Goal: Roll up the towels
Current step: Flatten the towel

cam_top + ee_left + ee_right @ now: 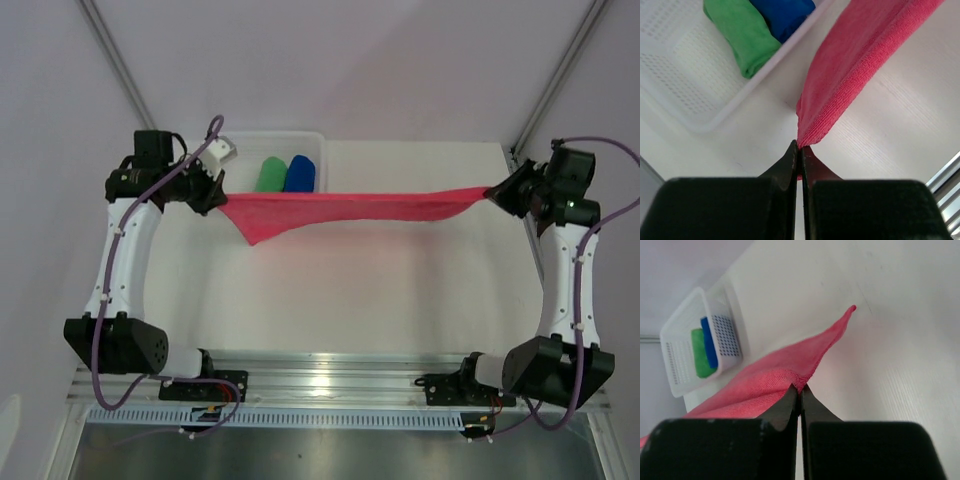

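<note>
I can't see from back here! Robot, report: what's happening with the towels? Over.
Both jaws shut, pinching opposite ends of pink-red towel, stretched between them. Green towel, blue towel rolled in basket. Nothing blocking.

- Pink-red towel [350,207]: one solid colour, fine ribbed pile, tighter stitched band along the edge.
- Green towel [270,175]: bright, plain green.
- Blue towel [300,174]: deep royal blue, plain.
- Basket [260,145] at the table's far left corner: white, dotted with rows of small holes.
- Table [380,290]: white with faint pale streaks.
- Left gripper [222,200] and right gripper [490,192]: matte black.
- Cables [160,185]: purple.
</note>
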Robot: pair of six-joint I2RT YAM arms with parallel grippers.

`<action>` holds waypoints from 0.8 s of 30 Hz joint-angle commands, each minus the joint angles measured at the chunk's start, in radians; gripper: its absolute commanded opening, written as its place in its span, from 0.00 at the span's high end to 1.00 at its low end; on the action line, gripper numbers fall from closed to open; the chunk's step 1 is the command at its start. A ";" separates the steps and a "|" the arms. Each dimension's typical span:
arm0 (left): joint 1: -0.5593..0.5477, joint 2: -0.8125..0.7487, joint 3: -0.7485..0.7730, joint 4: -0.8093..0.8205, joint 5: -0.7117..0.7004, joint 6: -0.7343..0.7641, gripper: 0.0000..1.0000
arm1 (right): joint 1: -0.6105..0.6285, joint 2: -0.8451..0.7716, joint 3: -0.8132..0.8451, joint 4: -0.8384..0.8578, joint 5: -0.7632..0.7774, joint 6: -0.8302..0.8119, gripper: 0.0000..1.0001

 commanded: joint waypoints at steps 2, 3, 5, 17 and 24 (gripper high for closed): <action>0.016 -0.113 -0.220 0.067 -0.011 0.099 0.99 | -0.010 -0.145 -0.262 0.074 0.043 0.013 1.00; 0.017 -0.125 -0.287 0.076 -0.009 0.115 0.99 | -0.011 -0.166 -0.308 0.074 0.036 0.016 1.00; 0.019 -0.154 -0.367 0.046 -0.005 0.129 0.99 | -0.014 -0.209 -0.414 0.033 0.018 0.013 1.00; 0.019 -0.231 -0.621 -0.295 0.052 0.306 0.99 | -0.036 -0.477 -0.618 -0.296 0.098 0.054 1.00; 0.019 -0.224 -0.811 -0.303 -0.031 0.365 0.98 | -0.036 -0.520 -0.646 -0.401 0.135 0.053 1.00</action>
